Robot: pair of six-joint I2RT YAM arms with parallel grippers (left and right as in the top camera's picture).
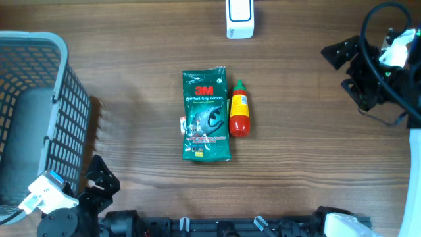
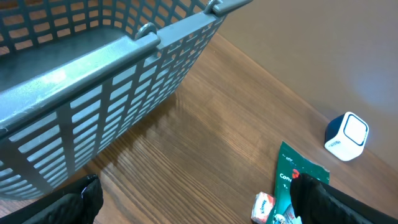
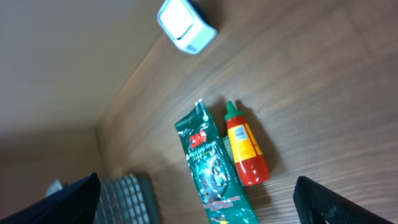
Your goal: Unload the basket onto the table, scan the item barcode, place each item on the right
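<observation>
A green 3M glove package [image 1: 206, 115] lies flat at the table's middle, and a red sauce bottle [image 1: 239, 108] with a yellow label lies along its right edge. A small red-and-white packet [image 1: 183, 124] touches the package's left side. The white barcode scanner [image 1: 240, 18] stands at the far edge. My left gripper [image 1: 105, 186] is open near the front left corner, well away from the items. My right gripper [image 1: 342, 69] is open at the far right. In the right wrist view the package [image 3: 214, 171] and bottle [image 3: 245, 152] lie between the spread fingers, far below.
A grey mesh basket [image 1: 39, 99] fills the left side, and its wall [image 2: 93, 81] looms close in the left wrist view. There the scanner [image 2: 346, 137] and a corner of the package [image 2: 298, 180] also show.
</observation>
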